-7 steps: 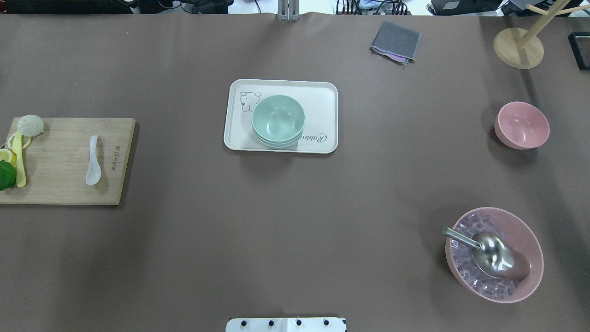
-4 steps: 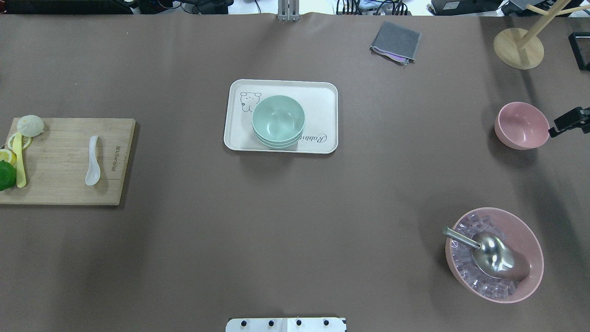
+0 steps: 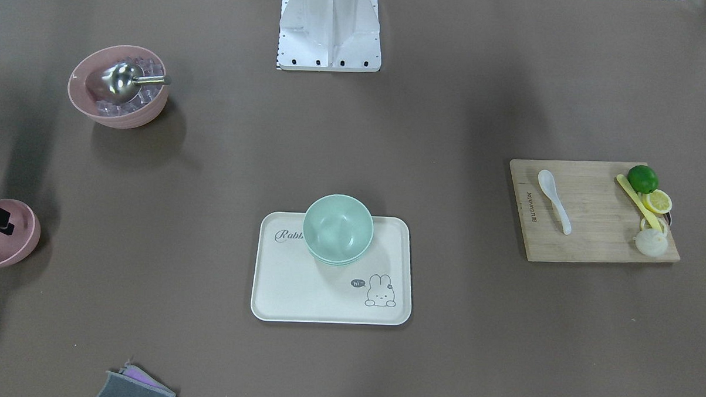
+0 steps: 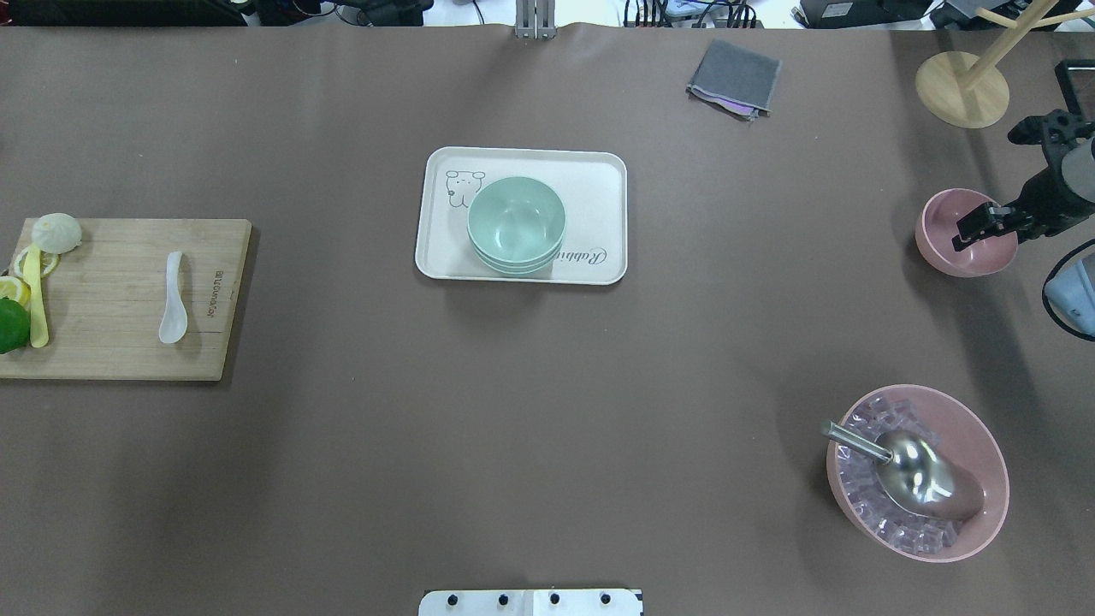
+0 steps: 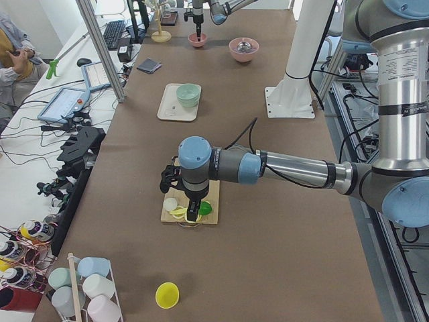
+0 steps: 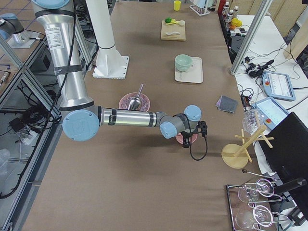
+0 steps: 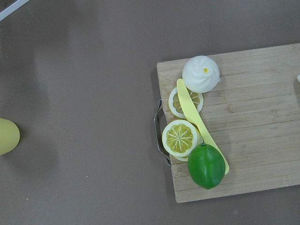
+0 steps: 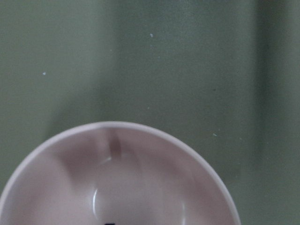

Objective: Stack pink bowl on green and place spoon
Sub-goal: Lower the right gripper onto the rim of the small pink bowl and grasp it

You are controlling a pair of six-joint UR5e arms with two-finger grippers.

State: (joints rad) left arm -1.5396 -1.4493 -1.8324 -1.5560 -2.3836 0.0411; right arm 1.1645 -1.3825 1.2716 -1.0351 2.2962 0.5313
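One white spoon (image 4: 173,299) lies on the wooden cutting board (image 4: 111,342) at far left. Our left gripper (image 5: 194,209) hovers above that board's fruit end, and we cannot tell how wide it stands. Mid-table, the green bowls (image 4: 517,224) sit stacked on the cream tray (image 4: 599,184). Far right, our right gripper (image 4: 977,227) hangs over the pink bowl (image 4: 948,250), which stands on the table; we cannot make out its gap either.

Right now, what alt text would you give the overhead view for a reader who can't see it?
The right arm's tool reaches in from the right edge at the small pink bowl. At the centre, stacked green bowls sit on a white tray; a white spoon lies on a wooden board at the left.
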